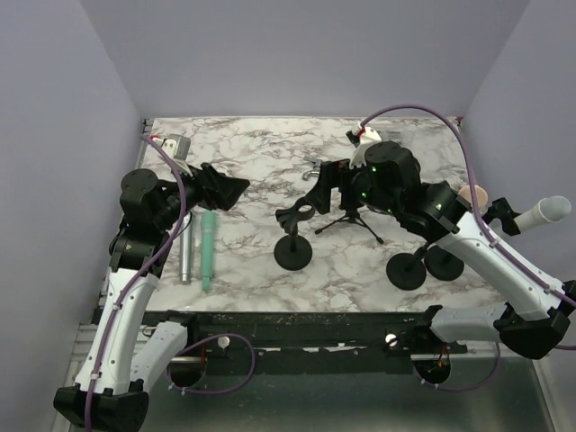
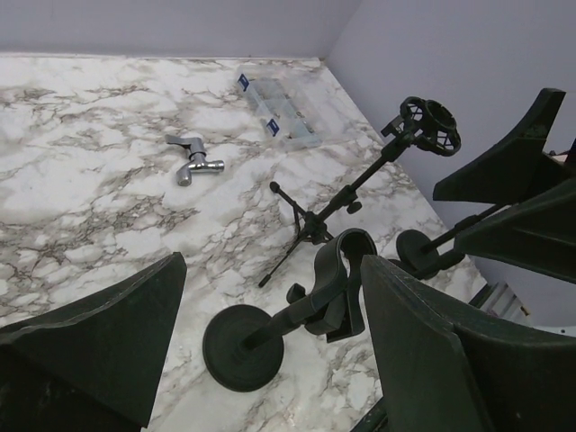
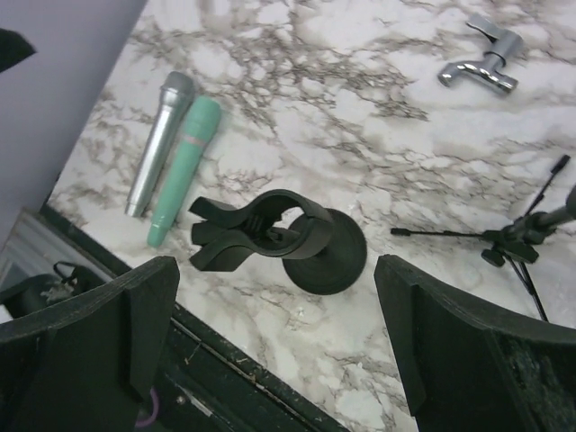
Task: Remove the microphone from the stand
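Note:
The black round-base stand (image 1: 293, 253) stands mid-table with its clip (image 1: 301, 214) empty; it also shows in the left wrist view (image 2: 335, 281) and the right wrist view (image 3: 268, 230). A silver microphone (image 1: 184, 249) and a green microphone (image 1: 209, 250) lie side by side on the marble left of the stand, and both show in the right wrist view (image 3: 160, 142) (image 3: 185, 166). My left gripper (image 1: 236, 191) is open and empty, above the microphones' far ends. My right gripper (image 1: 326, 191) is open and empty, just above and behind the clip.
A tripod stand (image 1: 351, 218) with a shock mount (image 2: 430, 126) stands right of the clip stand. Two more round bases (image 1: 409, 269) (image 1: 444, 261) sit at the right. A chrome tap (image 2: 193, 162) and a clear box (image 2: 279, 112) lie further back.

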You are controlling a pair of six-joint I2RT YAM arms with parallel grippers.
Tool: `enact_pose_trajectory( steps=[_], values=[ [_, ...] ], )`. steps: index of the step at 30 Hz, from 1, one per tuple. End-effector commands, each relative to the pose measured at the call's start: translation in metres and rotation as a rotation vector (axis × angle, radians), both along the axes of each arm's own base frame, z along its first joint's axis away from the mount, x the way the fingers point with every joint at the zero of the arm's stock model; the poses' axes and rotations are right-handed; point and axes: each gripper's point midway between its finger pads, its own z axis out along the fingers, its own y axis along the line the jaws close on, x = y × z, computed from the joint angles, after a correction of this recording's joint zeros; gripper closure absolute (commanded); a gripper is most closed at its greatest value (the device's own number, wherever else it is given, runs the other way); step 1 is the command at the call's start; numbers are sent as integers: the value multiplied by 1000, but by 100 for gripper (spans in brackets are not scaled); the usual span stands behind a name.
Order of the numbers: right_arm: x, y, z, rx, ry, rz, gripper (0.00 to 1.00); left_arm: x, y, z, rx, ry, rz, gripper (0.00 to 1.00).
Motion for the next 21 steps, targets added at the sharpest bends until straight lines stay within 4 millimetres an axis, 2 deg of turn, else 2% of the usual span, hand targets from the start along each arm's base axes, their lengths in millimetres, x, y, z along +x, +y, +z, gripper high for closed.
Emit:
enact_pose_trajectory(
  steps=[1, 3, 5, 10, 16, 21],
  values=[
    [21, -32, -44, -129, 58, -254, 0, 18, 1, 6, 4, -59, 18, 19],
    [30, -49, -67, -224, 92, -378, 0, 25, -1, -5, 23, -38, 8, 19],
    [35, -66, -80, -305, 91, -476, 0, 29, -2, -20, 46, -10, -3, 19],
    [48, -97, -96, -409, 9, -636, 0, 35, 3, -50, 96, 9, 20, 19],
    [57, -111, -114, -486, -25, -732, 12, 31, 4, -56, 118, 16, 12, 19],
    [68, -103, -129, -496, -54, -728, 27, 31, 4, -58, 121, 16, 14, 19]
  ],
)
